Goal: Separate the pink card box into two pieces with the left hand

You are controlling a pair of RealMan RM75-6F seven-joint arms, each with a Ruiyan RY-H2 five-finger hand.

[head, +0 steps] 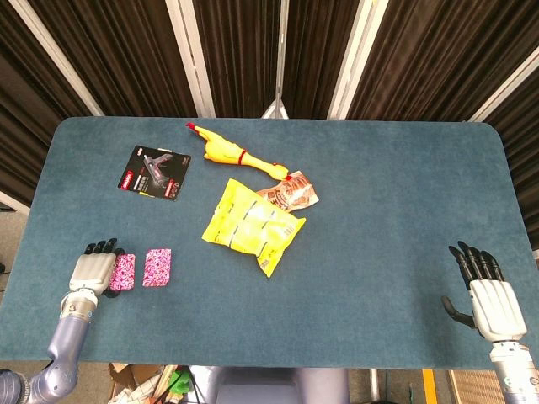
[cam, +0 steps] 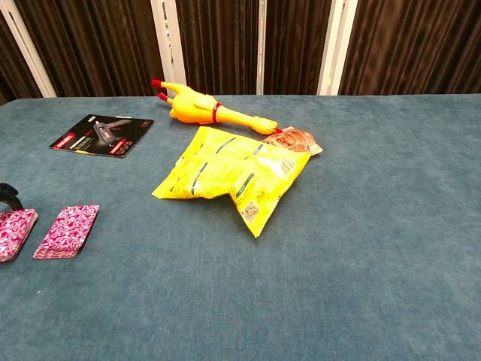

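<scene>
The pink card box is in two patterned pieces. One piece (head: 157,266) (cam: 68,231) lies flat on the blue table near the front left. The other piece (head: 123,273) (cam: 13,233) sits just to its left, apart from it, flat on the table by my opened left hand (head: 93,269). The chest view shows only a dark fingertip (cam: 7,197) of that hand at the frame edge. My right hand (head: 488,296) rests far off at the front right, fingers spread and holding nothing.
A yellow snack bag (head: 251,225) lies mid-table, with a brown packet (head: 290,194) and a yellow rubber chicken (head: 227,153) behind it. A black product card (head: 155,172) lies at the back left. The table's front edge (head: 253,358) runs close to both hands.
</scene>
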